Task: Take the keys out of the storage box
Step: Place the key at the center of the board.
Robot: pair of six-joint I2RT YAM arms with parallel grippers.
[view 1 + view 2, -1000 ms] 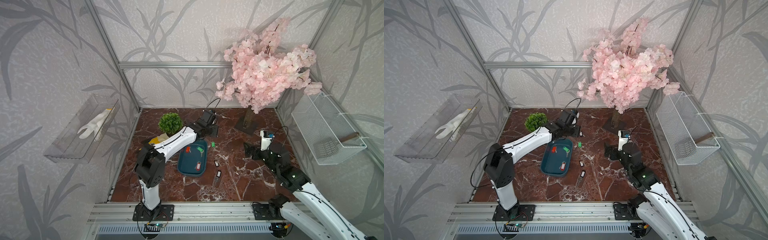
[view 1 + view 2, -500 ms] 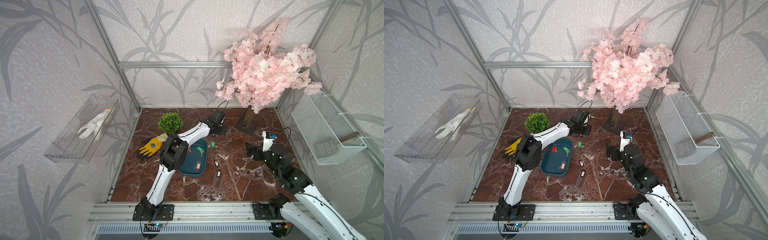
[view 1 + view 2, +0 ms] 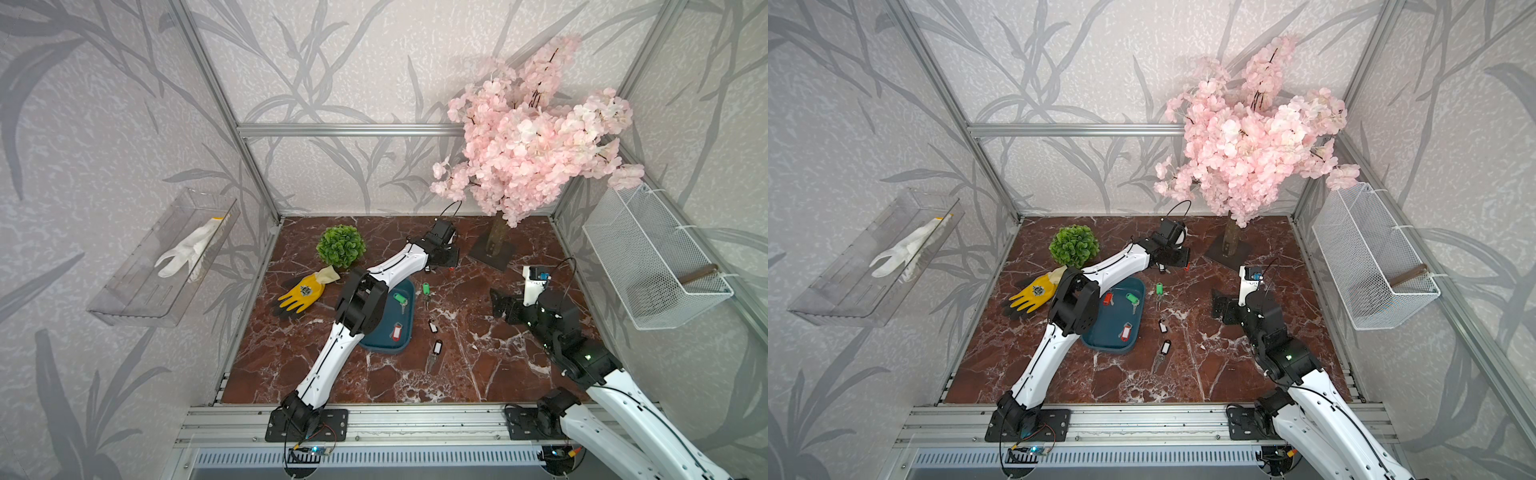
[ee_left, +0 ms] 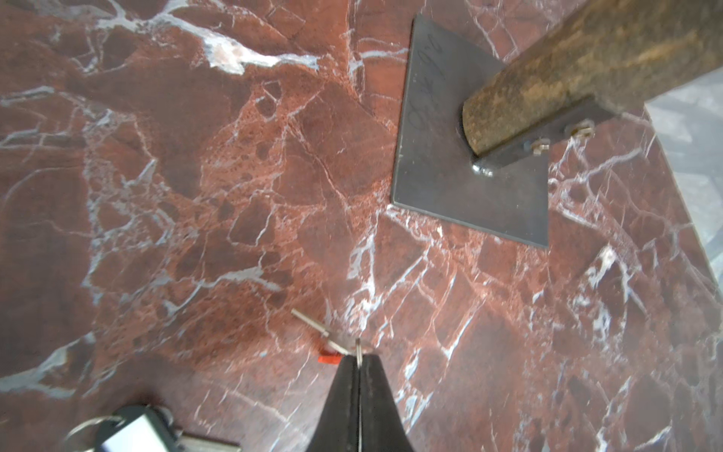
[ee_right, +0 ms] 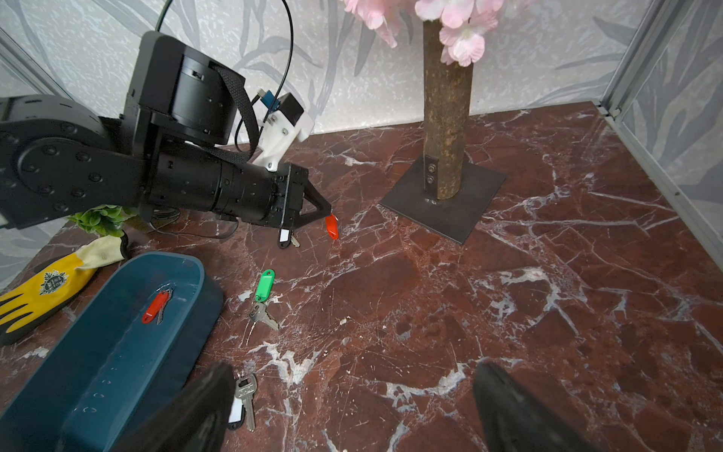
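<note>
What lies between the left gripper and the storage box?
Two keys on the table: a black-tagged key near the left gripper, a green-tagged key beside the storage box. The right wrist view shows it best.

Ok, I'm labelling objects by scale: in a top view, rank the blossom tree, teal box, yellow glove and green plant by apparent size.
Largest first:
1. tree
2. box, partly covered by the left arm
3. glove and plant: too alike to rank

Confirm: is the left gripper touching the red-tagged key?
Touching. Left wrist view: the left gripper has its jaws pinched on the ring of the red-tagged key; right wrist view: the tag hangs from the tips.
</note>
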